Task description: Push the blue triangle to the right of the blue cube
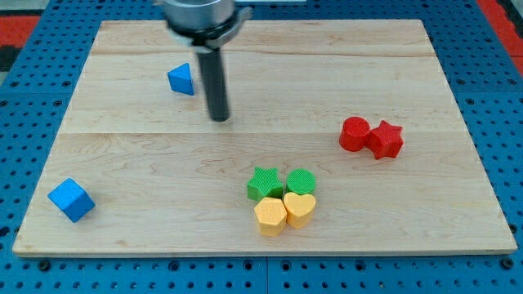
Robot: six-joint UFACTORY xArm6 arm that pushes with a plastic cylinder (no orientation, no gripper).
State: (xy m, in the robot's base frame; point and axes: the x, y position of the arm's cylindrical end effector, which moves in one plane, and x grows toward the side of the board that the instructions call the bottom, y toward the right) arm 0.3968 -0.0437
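You've barely begun: the blue triangle point(181, 79) sits near the view's top left, well apart from the blue cube point(71, 199) at bottom left. My tip point(218, 118) rests just right of the triangle; there's no pincer, only 1 rod.
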